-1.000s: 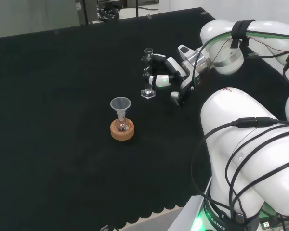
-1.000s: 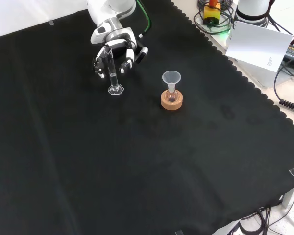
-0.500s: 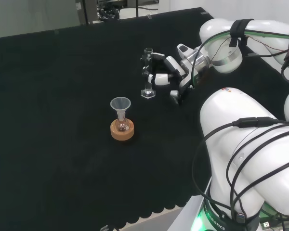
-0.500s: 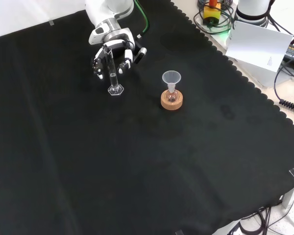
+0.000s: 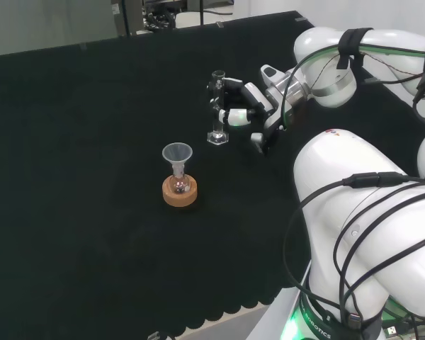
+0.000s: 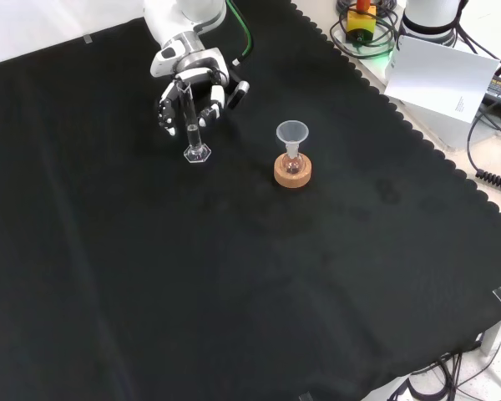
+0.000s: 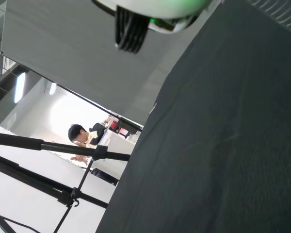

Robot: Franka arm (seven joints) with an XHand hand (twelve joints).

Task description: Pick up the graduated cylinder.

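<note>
The graduated cylinder (image 5: 217, 106) is a thin clear tube on a six-sided foot, upright on the black cloth; in the front view the cylinder (image 6: 190, 121) has its foot resting on the cloth. My hand (image 5: 253, 106) reaches it from the right in the head view. Its fingers (image 5: 231, 84) curl round the tube's upper part and a lower white-padded finger meets the tube's middle. In the front view the hand (image 6: 192, 83) stands behind the tube, with fingers (image 6: 164, 113) on both sides of it.
A small flask with a clear funnel (image 5: 177, 152) in its neck sits on a cork ring (image 5: 180, 195), nearer than the cylinder in the head view; in the front view the funnel (image 6: 291, 131) stands to the cylinder's right. The arm's white links (image 5: 368, 212) stand at the right.
The hand has barely moved in the head view; it was already at the cylinder, with its fingers round the tube. The cylinder stands where it was.
</note>
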